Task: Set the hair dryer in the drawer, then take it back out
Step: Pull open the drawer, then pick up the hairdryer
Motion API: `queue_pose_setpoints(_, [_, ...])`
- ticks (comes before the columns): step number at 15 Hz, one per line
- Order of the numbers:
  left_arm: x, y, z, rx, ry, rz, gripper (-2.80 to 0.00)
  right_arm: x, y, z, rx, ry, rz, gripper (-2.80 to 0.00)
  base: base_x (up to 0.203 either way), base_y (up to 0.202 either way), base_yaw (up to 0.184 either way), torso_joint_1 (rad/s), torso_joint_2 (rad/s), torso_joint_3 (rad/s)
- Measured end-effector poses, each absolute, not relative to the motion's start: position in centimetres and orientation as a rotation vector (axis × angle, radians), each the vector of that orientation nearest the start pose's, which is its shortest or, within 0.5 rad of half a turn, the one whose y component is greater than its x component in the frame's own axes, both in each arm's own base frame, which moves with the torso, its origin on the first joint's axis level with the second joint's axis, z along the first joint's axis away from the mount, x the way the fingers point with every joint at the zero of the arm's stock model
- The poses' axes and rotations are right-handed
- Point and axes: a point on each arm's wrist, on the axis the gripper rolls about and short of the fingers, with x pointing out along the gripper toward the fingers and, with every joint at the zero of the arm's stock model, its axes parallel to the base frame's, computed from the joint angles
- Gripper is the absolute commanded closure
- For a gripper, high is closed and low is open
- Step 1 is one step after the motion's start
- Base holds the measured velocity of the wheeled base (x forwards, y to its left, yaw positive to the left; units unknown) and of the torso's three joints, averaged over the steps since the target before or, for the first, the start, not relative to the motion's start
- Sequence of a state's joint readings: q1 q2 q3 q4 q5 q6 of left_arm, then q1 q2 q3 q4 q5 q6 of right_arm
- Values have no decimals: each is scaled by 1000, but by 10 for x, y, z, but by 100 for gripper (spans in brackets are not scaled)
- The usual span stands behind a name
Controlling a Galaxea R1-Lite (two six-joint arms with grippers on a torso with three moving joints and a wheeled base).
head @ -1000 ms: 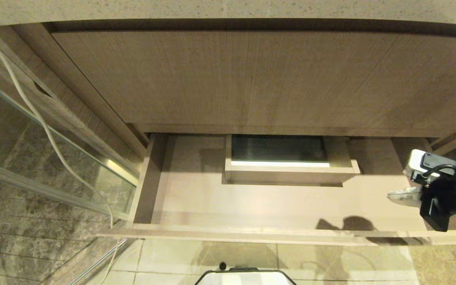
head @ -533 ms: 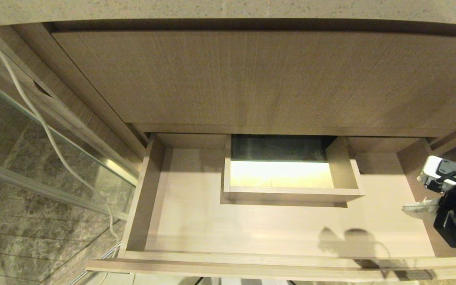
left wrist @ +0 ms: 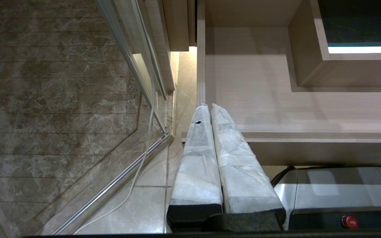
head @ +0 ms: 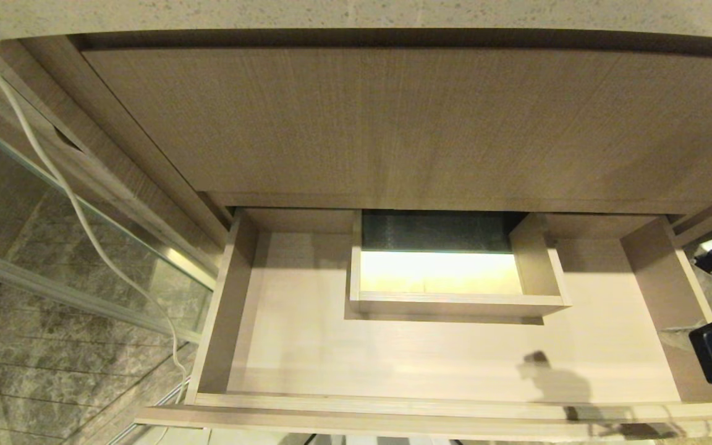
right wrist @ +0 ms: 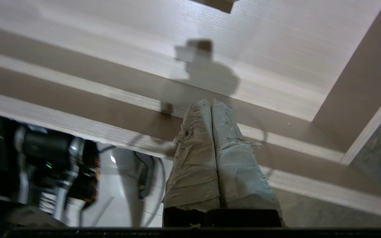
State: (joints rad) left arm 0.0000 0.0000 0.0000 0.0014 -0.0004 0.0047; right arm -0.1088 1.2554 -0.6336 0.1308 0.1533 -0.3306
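The drawer [head: 442, 364] stands pulled well out and bare inside, only its boxed cutout [head: 455, 272] at mid-back; I'd say it is open to receive the dryer. The hair dryer itself is nowhere I can see. The right end effector [right wrist: 210, 105] hangs just outside the drawer's front rim near its right corner, wrapped fingers [right wrist: 193, 158] pressed together on nothing, drawer floor ahead of it. The left end effector [left wrist: 208, 109] sits parked by the drawer's left front corner, likewise closed and empty, out of the way. Fetching the dryer looks like the next job.
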Motion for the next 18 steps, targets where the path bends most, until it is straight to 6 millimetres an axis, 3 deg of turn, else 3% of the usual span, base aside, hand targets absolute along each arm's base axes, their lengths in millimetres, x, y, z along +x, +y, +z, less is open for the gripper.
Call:
queue_pose_setpoints(3, [-23,0,75,5,2,0,0,150,-14,186,-119,664,66,0,0,0,0,0,0,0])
queue_pose_setpoints(6, [-23,0,75,5,2,0,0,131,-12,184,-88,641,8,0,0,0,0,0,0,0])
queue_pose_setpoints(9, [-23,0,75,4,2,0,0,81,-5,172,-59,540,-72,0,0,0,0,0,0,0])
queue_pose_setpoints(12, [-23,0,75,5,2,0,0,35,-3,146,-15,429,-141,0,0,0,0,0,0,0])
queue_pose_setpoints(18, [-23,0,75,5,1,0,0,13,-3,130,1,348,-113,0,0,0,0,0,0,0])
